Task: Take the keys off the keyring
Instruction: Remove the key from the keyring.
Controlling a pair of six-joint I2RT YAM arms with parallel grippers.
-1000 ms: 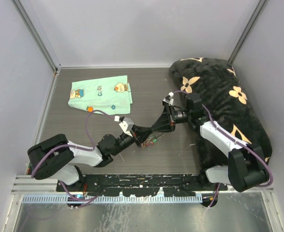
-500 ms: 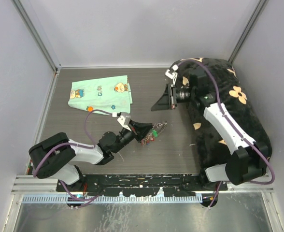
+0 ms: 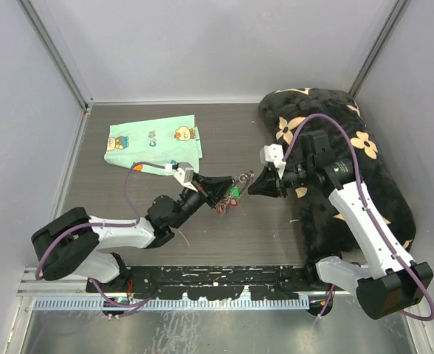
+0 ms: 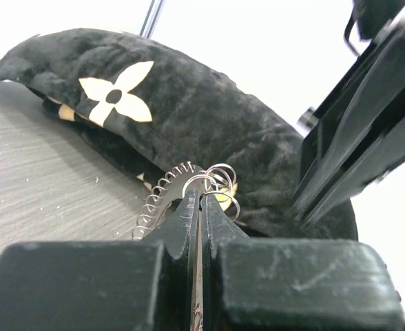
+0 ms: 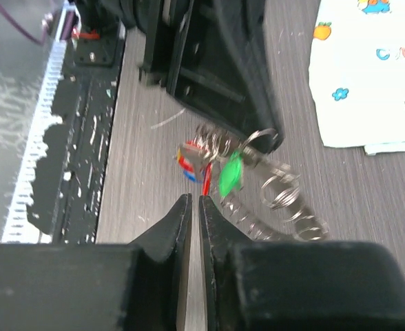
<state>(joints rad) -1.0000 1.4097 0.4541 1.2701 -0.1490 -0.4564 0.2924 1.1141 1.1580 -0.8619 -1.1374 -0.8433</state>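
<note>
My left gripper (image 3: 223,189) is shut on the keyring (image 3: 237,190) and holds it above the table, mid-scene. The left wrist view shows the thin wire loop (image 4: 167,187) with its fringe of small rings sticking out past my left fingertips (image 4: 189,201). The keys (image 5: 231,172) hang from it in a bunch, with green, red and blue heads. My right gripper (image 3: 255,184) points at the bunch from the right, its tips just short of the silver rings. Its jaws stand all but closed, with only a thin slit and nothing in it.
A black cushion (image 3: 346,166) with cream flowers fills the right side of the table, right behind the keyring in the left wrist view (image 4: 189,117). A mint-green printed cloth (image 3: 154,144) lies at the back left. The metal rail (image 5: 37,138) runs along the near edge.
The right arm swung away over the cushion, then came back to the keys with its jaws narrowed. The left gripper carried the keyring a little up and toward the back.
</note>
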